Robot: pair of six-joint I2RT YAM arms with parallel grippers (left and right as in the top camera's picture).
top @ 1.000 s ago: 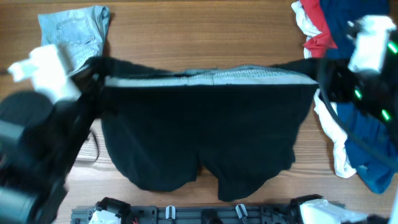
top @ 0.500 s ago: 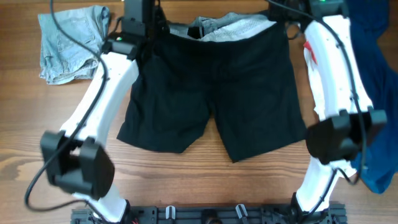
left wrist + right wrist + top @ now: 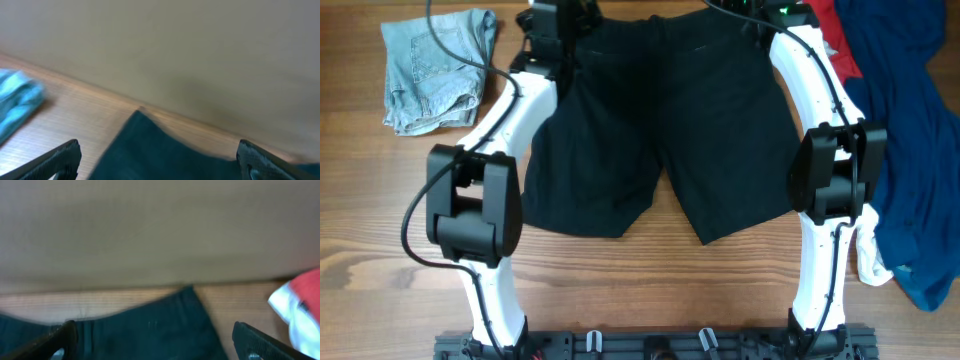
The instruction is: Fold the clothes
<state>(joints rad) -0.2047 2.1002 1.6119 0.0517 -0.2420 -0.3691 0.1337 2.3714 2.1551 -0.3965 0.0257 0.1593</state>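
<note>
Black shorts (image 3: 660,130) lie spread flat across the middle of the worktop (image 3: 380,220), both arms reaching to the far edge.
From where I stand, the waistband sits at the far side and the two legs point toward the arms' bases. The left pincer (image 3: 159,156) hangs at one waist corner with its fingers wide apart, gripping nothing; the right pincer (image 3: 152,339) does the same at the other corner. Folded denim (image 3: 435,65) lies far left; a blue, red and white heap (image 3: 910,130) lies right.

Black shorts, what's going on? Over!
Left fingers open, right fingers open. Black shorts flat, unfolded. Denim one side, blue pile other side.
</note>
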